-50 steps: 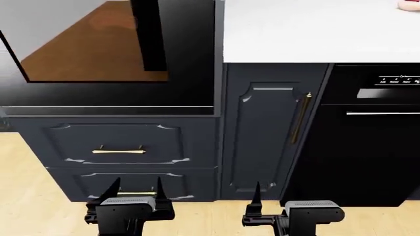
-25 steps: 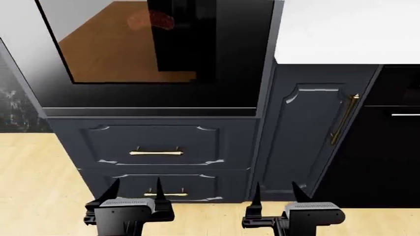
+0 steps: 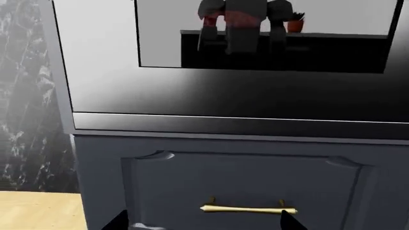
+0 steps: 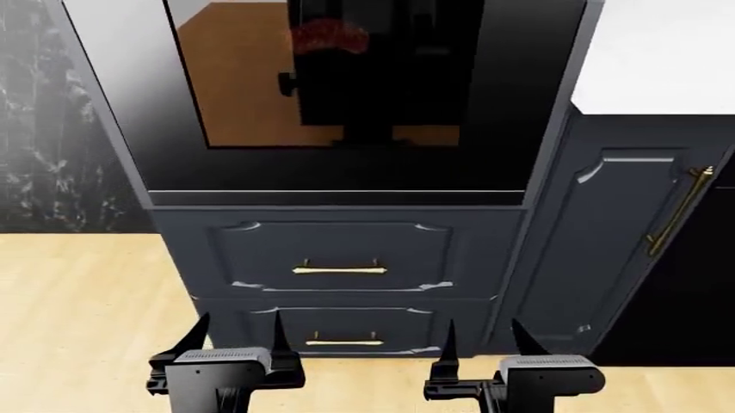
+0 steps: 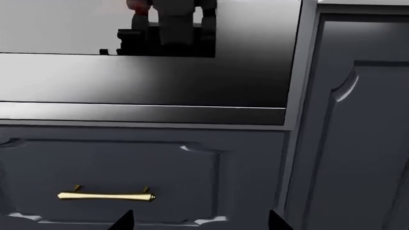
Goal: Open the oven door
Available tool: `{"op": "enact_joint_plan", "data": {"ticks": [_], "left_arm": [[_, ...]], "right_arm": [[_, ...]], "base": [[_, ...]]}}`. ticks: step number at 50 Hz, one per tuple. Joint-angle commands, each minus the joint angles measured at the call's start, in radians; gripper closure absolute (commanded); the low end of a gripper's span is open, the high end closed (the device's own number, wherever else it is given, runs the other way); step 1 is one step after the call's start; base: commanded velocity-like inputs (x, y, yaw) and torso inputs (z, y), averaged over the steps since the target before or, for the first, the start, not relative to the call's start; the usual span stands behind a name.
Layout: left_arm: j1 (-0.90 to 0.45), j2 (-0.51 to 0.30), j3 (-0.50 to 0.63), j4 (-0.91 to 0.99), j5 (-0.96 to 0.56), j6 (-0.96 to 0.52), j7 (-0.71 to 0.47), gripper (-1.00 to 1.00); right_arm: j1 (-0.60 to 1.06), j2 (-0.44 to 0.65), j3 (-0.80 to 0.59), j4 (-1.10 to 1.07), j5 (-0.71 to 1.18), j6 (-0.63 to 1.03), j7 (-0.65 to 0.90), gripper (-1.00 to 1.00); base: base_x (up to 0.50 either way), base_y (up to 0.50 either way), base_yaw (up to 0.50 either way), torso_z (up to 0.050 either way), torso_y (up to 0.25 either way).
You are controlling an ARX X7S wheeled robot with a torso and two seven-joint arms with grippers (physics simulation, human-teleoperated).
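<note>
Head view showed you the oven door as the largest thing, a glossy black panel filling the upper middle, closed flat above two navy drawers. Its glass window mirrored wood-brown floor. The upper drawer had a brass handle. Your left gripper and right gripper were low near the lower drawer, each with fingers apart, holding nothing, well below the door.

head high, wrists low, sharing oven door
</note>
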Motion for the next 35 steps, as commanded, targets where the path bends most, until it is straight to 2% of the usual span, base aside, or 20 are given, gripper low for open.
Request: {"op": "enact_joint_plan", "data": {"ticks": [1, 35], "left_arm": [[0.001, -0.006, 0.008, 0.004, -0.004, -0.001, -0.008, -1.0], [-0.004, -0.02, 0.034, -0.005, -0.009, 0.003, -0.024, -1.0]], "right_arm": [[-0.002, 0.007, -0.005, -0.005, 0.008, -0.001, 0.005, -1.0], [0.0, 0.017, -0.02, 0.013, 0.03, -0.011, 0.019, -1.0]], "base": [[0.02, 0.46, 0.0, 0.0, 0.0], [0.02, 0.46, 0.0, 0.0, 0.0]]}}
